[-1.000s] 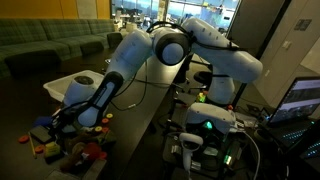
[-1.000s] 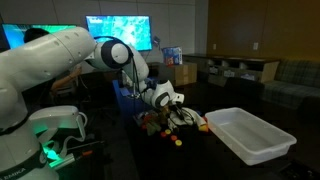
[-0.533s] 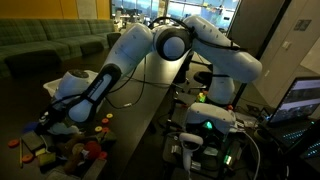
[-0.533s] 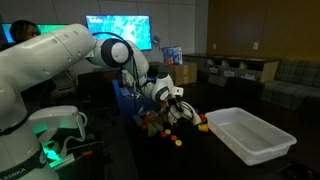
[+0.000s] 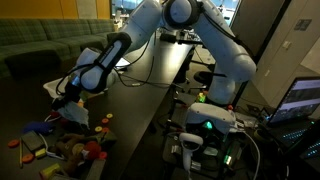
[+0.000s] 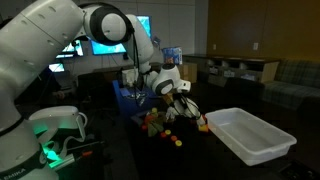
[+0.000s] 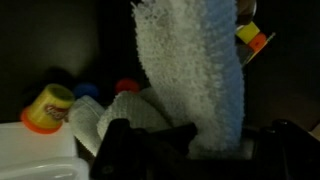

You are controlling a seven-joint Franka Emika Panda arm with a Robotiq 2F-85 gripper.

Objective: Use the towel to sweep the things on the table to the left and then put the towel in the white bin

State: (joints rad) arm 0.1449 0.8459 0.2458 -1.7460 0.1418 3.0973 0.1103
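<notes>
My gripper (image 7: 195, 148) is shut on the fluffy white-blue towel (image 7: 190, 70), which fills the middle of the wrist view. In both exterior views the gripper (image 5: 70, 100) (image 6: 183, 102) hangs lifted above the dark table, with the towel (image 5: 76, 114) dangling under it. The white bin (image 6: 250, 135) stands on the table beside the gripper; it also shows behind the gripper (image 5: 52, 86) and as a corner in the wrist view (image 7: 35, 160). Several small colourful toys (image 5: 85, 150) (image 6: 160, 125) lie heaped on the table.
A yellow tub with an orange lid (image 7: 45, 108) stands next to the bin corner. A yellow-orange block (image 7: 252, 36) lies past the towel. An orange disc (image 5: 105, 123) lies loose. The robot base (image 5: 205, 125) and cables are at the table's side.
The arm has risen, carrying the towel up off the table.
</notes>
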